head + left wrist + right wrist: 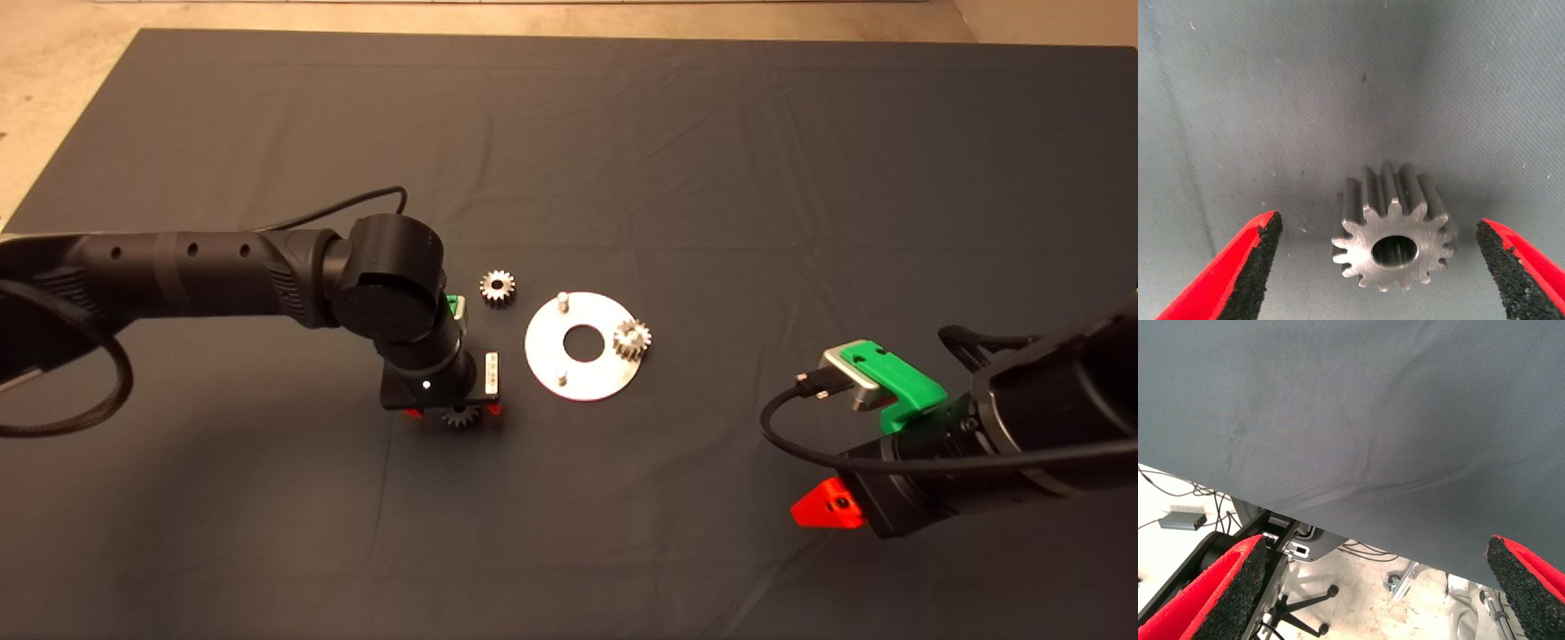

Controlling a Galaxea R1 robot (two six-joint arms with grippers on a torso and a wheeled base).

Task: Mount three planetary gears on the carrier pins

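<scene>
Three small silver-grey spur gears, dark centre holes. One (632,339) seated on pin at disc's (569,378) right rim. One (498,287) loose on mat, flat, just off disc's upper-left edge. Third (460,416) flat on mat, lower-left of disc, mid-mat. Two pins bare, upright: far (562,300), near (561,374). Disc shiny, round centre hole.
</scene>
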